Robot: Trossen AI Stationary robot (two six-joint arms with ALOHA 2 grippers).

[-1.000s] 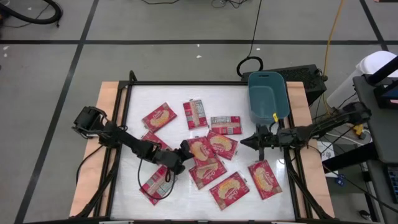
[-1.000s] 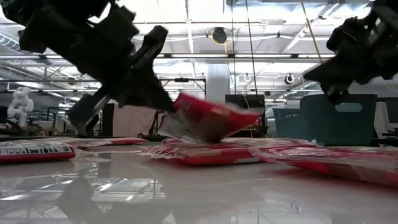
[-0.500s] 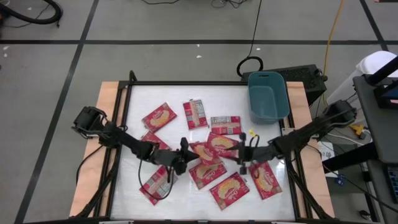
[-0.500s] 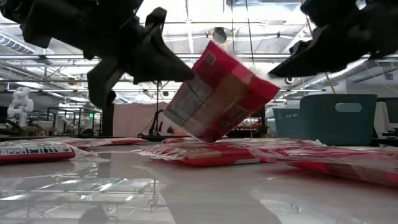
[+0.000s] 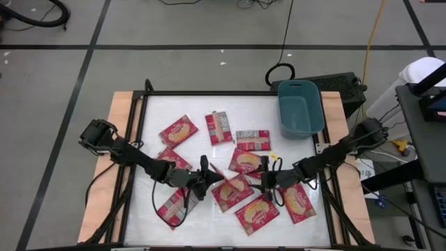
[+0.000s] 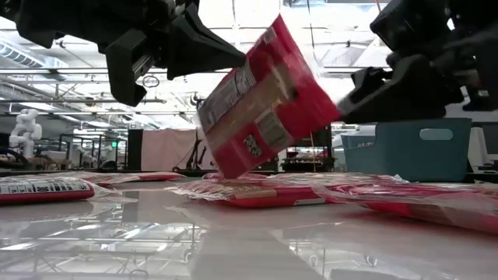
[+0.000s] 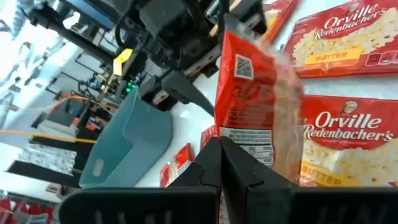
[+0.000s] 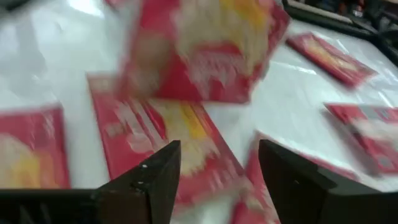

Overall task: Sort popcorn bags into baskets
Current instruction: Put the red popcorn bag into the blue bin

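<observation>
Near the table's middle my left gripper (image 5: 206, 180) is shut on a red popcorn bag (image 6: 264, 101), which is raised above the other bags. The bag's printed label face (image 7: 249, 93) turns toward my left wrist; its yellow picture face (image 8: 199, 50) turns toward my right gripper (image 5: 267, 178). That gripper stands open just right of the bag, level with it and apart from it. The teal basket (image 5: 300, 109) stands at the far right of the table. My left gripper pinches the end of the bag (image 7: 239, 146) that lies toward the table's left edge between its two fingers. The fingers (image 6: 210, 47) come nearly level from the table's left. The bag stands steeply tilted on edge, lifted clear of the bags beneath it.
Several popcorn bags lie flat on the white table: at far left of centre (image 5: 178, 130), near centre (image 5: 249, 160), under the lifted bag (image 5: 233, 192), near the front (image 5: 258, 213), front left (image 5: 175, 207) and front right (image 5: 298, 202). A raised dark frame (image 5: 209, 93) rims the table.
My left gripper has raised the bag from the pile and rolled, so the bag has gone from nearly flat to steeply on edge. My right gripper has come from beside the basket toward the table's near left, up to the bag, and has opened.
</observation>
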